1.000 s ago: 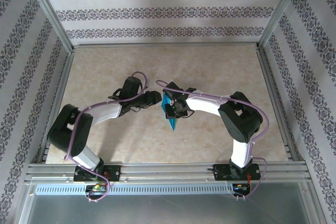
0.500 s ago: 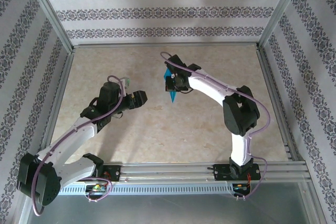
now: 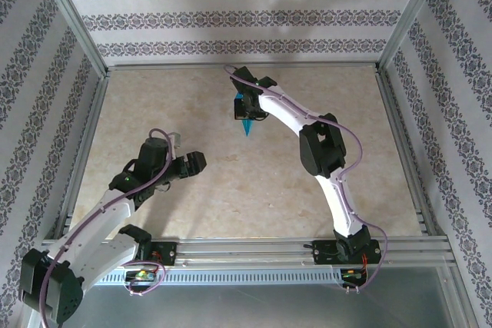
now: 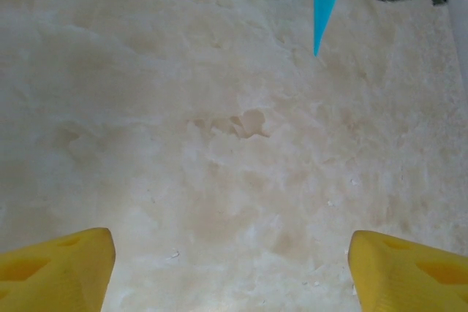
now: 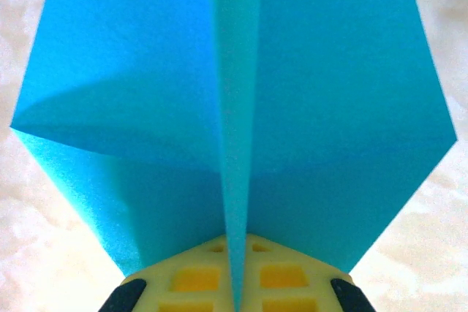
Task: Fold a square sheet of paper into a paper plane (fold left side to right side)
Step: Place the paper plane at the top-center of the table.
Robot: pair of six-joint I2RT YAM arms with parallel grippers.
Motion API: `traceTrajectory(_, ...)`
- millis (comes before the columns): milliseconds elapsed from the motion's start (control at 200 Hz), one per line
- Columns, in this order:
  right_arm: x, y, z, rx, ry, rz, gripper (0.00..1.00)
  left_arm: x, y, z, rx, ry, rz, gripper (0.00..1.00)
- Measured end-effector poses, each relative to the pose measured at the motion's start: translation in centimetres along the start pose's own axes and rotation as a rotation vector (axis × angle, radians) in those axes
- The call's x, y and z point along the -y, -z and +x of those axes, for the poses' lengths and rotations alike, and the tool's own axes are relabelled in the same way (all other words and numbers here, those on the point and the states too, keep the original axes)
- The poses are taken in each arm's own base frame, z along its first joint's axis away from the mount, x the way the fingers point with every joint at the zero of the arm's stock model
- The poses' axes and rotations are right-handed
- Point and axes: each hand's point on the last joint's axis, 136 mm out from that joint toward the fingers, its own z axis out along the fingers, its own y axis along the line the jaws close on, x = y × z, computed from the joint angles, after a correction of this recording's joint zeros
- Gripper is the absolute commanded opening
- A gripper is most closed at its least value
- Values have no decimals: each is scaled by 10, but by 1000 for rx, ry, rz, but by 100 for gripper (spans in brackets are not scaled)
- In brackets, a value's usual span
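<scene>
so that its creases hold, my right gripper (image 3: 243,110) pinches the paper plane (image 3: 247,126) far off; my left gripper (image 3: 197,163) gapes empty.

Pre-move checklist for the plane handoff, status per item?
1. Grip: right gripper shut on the paper plane: ok.
2. Centre fold sits between the pads, wings spread to either side: ok.
3. Nose comes to a sharp, uncrumpled point in the left wrist view: ok.
4. left gripper open and holding nothing: ok.
5. left gripper apart from the paper plane: ok.
6. Nose lifted off the table: cannot tell.
</scene>
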Motion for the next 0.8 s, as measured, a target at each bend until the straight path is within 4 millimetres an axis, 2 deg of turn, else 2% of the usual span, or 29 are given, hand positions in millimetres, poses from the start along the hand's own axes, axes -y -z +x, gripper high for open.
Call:
traceTrajectory(160, 1, -20, 4, -39, 7, 22, 0, -1, 11, 0, 17, -31, -2, 97)
traceTrajectory(360, 7, -37, 16, -94, 13, 54, 0, -4, 19, 0, 37, -51, -23, 99)
traceTrajectory(490, 10, -39, 21, -117, 14, 66, 0, -8, 19, 1, 31, -50, -39, 100)
traceTrajectory(799, 11, -43, 24, -127, 13, 69, 12, -9, 19, 4, 21, -48, -46, 100)
